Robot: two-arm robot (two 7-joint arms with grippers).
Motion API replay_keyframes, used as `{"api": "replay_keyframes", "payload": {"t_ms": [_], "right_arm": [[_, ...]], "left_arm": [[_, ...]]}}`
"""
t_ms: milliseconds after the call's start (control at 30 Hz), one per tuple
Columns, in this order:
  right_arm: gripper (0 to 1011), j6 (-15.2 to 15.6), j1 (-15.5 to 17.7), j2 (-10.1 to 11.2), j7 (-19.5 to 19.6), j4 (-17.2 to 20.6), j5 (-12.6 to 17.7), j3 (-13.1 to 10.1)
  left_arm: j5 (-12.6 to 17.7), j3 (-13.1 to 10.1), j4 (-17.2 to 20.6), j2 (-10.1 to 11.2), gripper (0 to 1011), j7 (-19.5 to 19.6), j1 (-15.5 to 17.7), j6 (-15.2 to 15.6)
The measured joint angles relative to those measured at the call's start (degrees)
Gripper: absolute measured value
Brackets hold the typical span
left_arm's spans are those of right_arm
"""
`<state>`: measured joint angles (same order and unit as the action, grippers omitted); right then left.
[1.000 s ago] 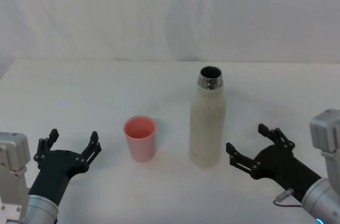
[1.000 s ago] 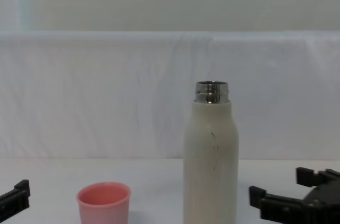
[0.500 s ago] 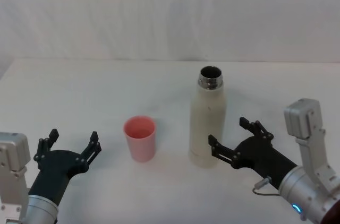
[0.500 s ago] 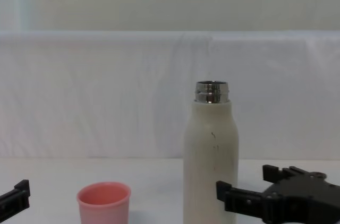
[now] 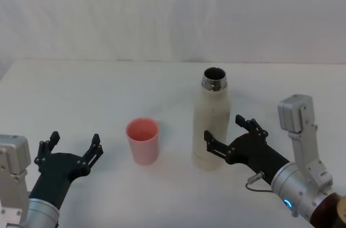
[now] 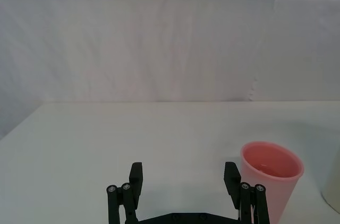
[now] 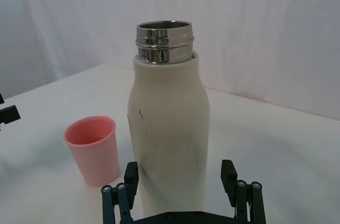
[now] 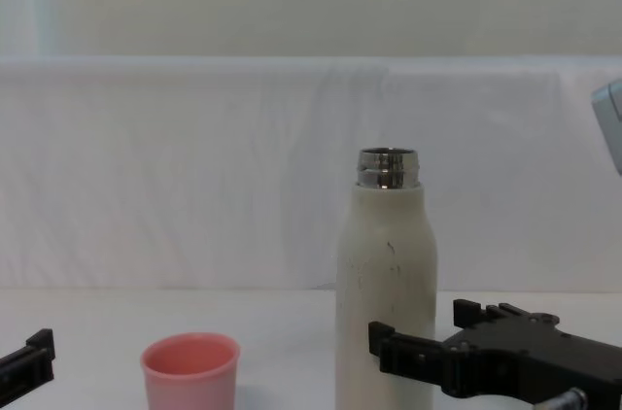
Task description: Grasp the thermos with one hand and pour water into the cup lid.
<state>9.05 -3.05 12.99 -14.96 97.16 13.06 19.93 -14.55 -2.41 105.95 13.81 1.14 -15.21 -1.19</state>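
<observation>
Item: thermos (image 5: pixel 212 125), cream-white, uncapped, steel threaded neck; stands upright on the white table (image 5: pixel 86 93), right of centre in the head view. A few small dark scuffs on the body, seen in the right wrist view.

Item: cup lid (image 5: pixel 142 140), salmon-pink, upright, mouth up; on the table to the robot's left of the thermos, near it but apart.

Item: right gripper (image 5: pixel 224 136), black, two-fingered; fingers spread wide, one on each side of the thermos's lower body, bottle between them. Nothing held. Contact with the bottle wall cannot be told.

Item: left gripper (image 5: pixel 72 146), fingers spread, empty; parked low at the near left of the table, well apart from the cup lid.

Step in hand, as judged: approach to the grasp, fingers bracketing the bottle, closing not yet done.

Next move, as judged: close squarely on the body with a firm hold, since the matte wall is smooth and the bottle tall; then lift, carry the neck over the cup lid and tilt slowly. A low grip may leave the bottle top-heavy.

Not determinable: water level inside the thermos, the neck showing dark; contents of the cup lid; the bottle's base in the chest view, cut off by the lower edge
</observation>
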Motion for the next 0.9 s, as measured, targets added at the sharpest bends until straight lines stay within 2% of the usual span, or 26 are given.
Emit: {"api": "replay_keyframes", "payload": {"t_ms": [900], "right_arm": [[1001, -0.9, -2.7, -2.0, 1.0, -3.6, -0.2, 1.2]], "left_arm": [[0.0, 0.0, 0.0, 0.0, 1001, 0.0, 0.0, 0.0]]}}
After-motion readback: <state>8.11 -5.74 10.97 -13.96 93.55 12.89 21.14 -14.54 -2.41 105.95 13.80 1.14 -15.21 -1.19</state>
